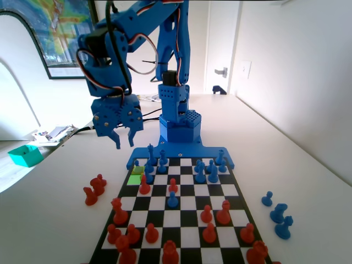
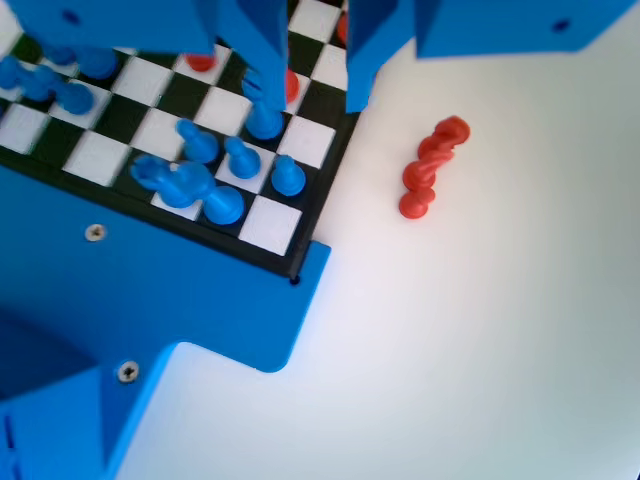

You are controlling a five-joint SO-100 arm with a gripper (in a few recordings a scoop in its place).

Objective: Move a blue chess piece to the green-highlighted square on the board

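My gripper (image 1: 122, 137) hangs open and empty above the table, just left of the board's (image 1: 181, 220) far left corner in the fixed view. The green-highlighted square (image 1: 135, 179) lies in the board's left column, right in front of a duller olive-yellow square (image 1: 137, 170). In the wrist view the gripper (image 2: 315, 90) is over the board's edge. A blue pawn (image 2: 288, 175) stands in the edge column below the jaws, and another (image 2: 265, 120) is partly hidden by the left jaw. A lone blue pawn (image 1: 172, 199) stands mid-board.
Taller blue pieces (image 1: 209, 170) crowd the far rows and red pieces (image 1: 209, 231) fill the near rows. A red pawn (image 1: 144, 186) stands just in front of the green square. Red pieces (image 1: 93, 190) lie off the board at left, blue ones (image 1: 279, 213) at right.
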